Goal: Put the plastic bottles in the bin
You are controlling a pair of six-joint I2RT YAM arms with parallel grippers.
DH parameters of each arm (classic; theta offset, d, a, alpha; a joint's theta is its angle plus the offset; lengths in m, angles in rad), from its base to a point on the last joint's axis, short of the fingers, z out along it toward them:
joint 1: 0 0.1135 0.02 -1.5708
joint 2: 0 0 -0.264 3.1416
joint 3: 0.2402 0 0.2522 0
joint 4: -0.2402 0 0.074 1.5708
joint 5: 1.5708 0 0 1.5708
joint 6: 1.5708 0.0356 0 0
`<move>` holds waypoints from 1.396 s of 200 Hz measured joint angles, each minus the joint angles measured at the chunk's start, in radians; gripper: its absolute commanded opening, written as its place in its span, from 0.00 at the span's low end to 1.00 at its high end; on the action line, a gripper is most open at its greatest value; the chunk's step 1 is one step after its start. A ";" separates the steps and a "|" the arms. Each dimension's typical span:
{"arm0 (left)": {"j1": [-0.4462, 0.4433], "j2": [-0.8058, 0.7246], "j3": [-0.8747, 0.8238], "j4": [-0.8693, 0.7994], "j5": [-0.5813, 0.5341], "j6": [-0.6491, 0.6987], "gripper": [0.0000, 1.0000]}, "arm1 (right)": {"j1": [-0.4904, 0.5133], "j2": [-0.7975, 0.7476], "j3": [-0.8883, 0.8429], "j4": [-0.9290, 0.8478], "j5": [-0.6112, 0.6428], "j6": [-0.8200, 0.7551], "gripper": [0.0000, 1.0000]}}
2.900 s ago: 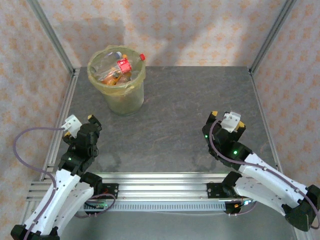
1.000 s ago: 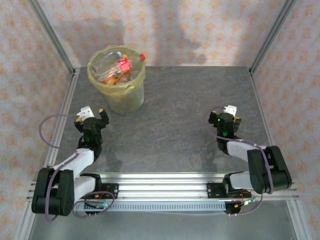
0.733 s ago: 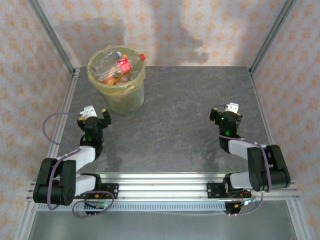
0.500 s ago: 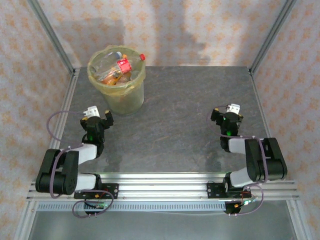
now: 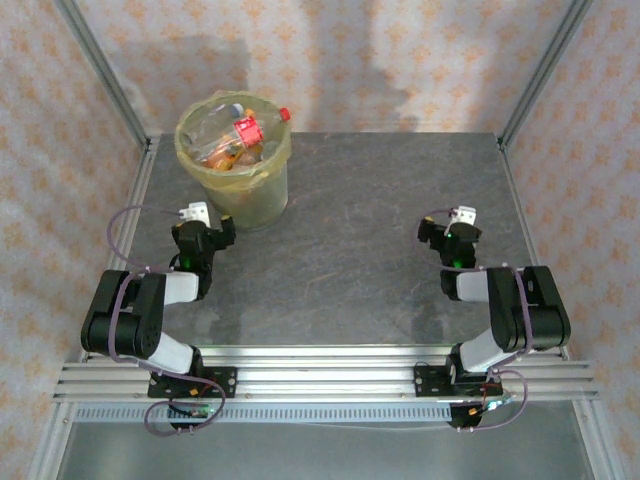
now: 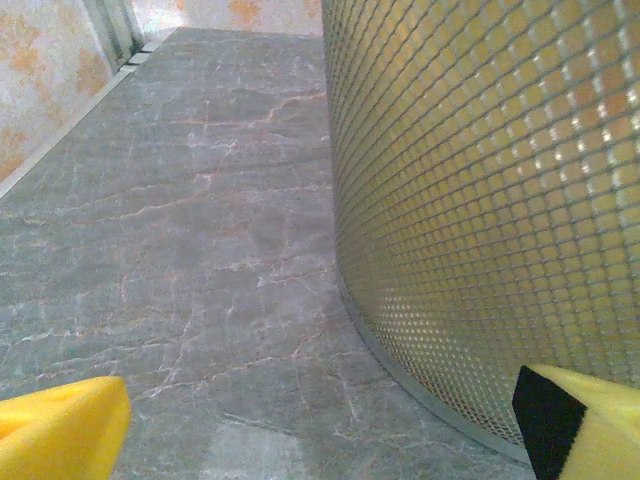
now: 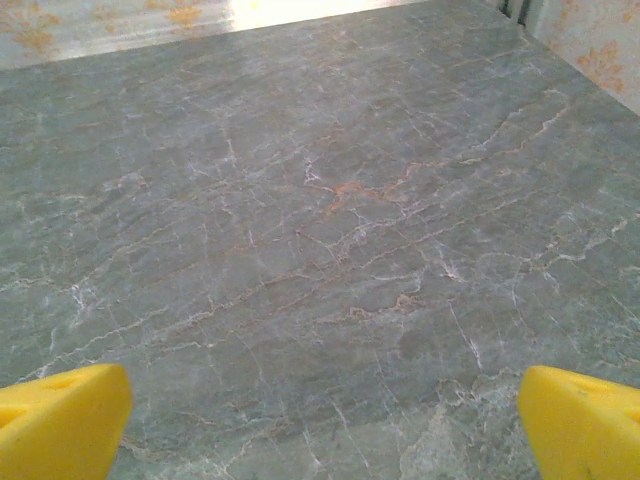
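Table (image 5: pixel 380 230): grey slab with pale and reddish veins, probably stone-look.
Bin (image 5: pixel 255 200): stands on it, just ahead of the left gripper (image 5: pixel 205 228), slightly to its right, base flat.

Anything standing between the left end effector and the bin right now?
Nothing visible. In the left wrist view, bare table lies between the left end effector and the bin, whose mesh wall stands close ahead on the right. The plastic bottles already sit inside it.
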 measured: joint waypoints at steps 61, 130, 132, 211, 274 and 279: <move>-0.012 0.000 0.000 -0.009 0.000 0.007 1.00 | -0.019 0.000 0.006 -0.015 -0.037 0.011 0.99; -0.016 0.000 0.000 -0.010 -0.001 0.014 1.00 | -0.018 0.000 0.006 -0.015 0.034 0.042 0.99; -0.018 0.000 0.000 -0.011 -0.001 0.014 1.00 | -0.018 0.000 0.006 -0.014 0.034 0.042 0.99; -0.031 0.000 0.003 -0.025 -0.001 0.031 1.00 | -0.018 0.000 0.006 -0.015 0.046 0.042 0.99; -0.031 0.000 0.003 -0.025 -0.001 0.032 1.00 | -0.018 0.000 0.006 -0.015 0.050 0.042 0.99; -0.032 0.000 0.003 -0.024 -0.001 0.032 1.00 | -0.018 0.000 0.006 -0.015 0.050 0.042 0.99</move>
